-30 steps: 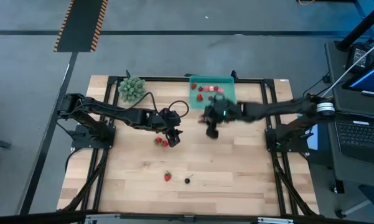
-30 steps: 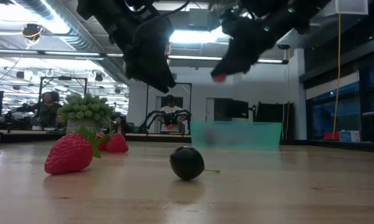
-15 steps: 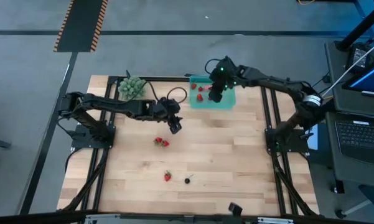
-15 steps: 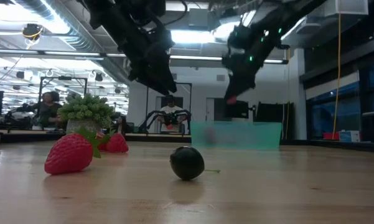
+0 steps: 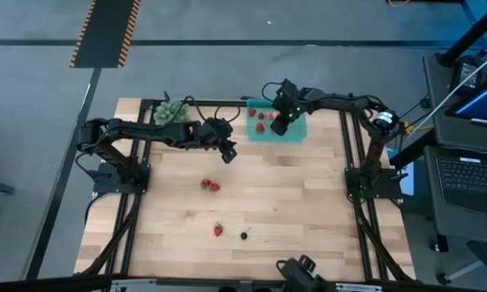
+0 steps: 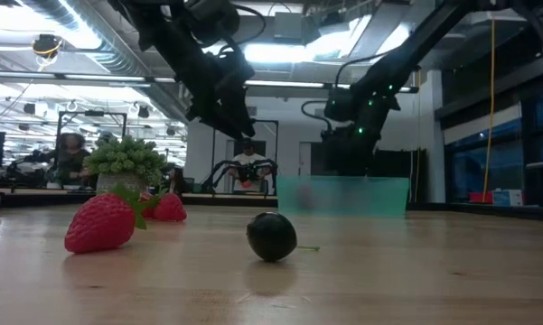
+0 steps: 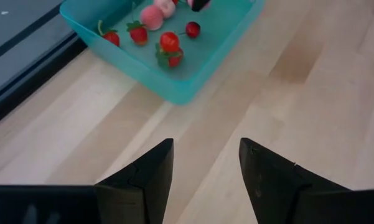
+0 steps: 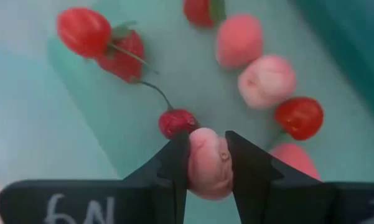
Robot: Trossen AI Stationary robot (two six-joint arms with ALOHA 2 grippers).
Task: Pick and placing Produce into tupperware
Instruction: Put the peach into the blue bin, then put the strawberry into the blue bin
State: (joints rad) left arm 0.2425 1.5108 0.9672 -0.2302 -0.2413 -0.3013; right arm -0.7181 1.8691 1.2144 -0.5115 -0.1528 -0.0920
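A pink fruit piece [image 8: 208, 163] sits pinched between the fingers of the right end effector [image 5: 280, 124], poised over the teal tupperware [image 5: 298, 132] at the tabletop's [image 5: 308, 211] far edge, where red and pink produce already lies. The left end effector [image 5: 227, 152] hangs nearby, fingers parted and empty. Strawberries [image 5: 210, 186] and a dark berry [image 5: 244, 236] lie on the wood.

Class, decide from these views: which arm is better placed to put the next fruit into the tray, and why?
The right. Its pincer is shut on a pink fruit directly over the tray, so it likely only needs to release. The left pincer is open, empty, and over bare table short of the tray.
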